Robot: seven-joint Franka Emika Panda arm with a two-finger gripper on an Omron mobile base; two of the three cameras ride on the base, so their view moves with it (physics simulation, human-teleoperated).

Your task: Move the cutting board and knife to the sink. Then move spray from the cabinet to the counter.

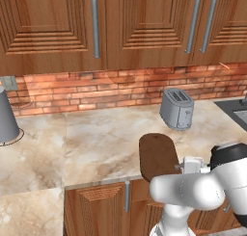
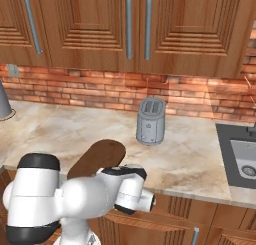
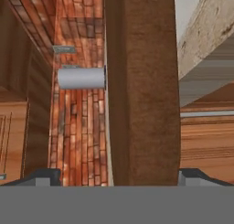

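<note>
Hand view: the claw [image 3: 116,179] stands wide, its fingertips [image 3: 43,176] on either side of the cutting board's [image 3: 146,86] edge at the bench [image 1: 96,138] front.

Kitchen run, left base view: cutting board [image 1: 157,155] lies on counter [image 1: 96,143] at lower centre, its near end past the front edge, w/ toaster [image 1: 177,109] behind it, centre-right, near the brick wall [image 1: 96,90]. Sink [image 1: 239,113] at right edge of frame; cylindrical container [image 1: 7,117] at far left. Cabinet [image 1: 140,23] doors span the top. Hand view (rolled sideways): board edge-on at centre, between gripper [image 3: 116,177] fingers.
</note>
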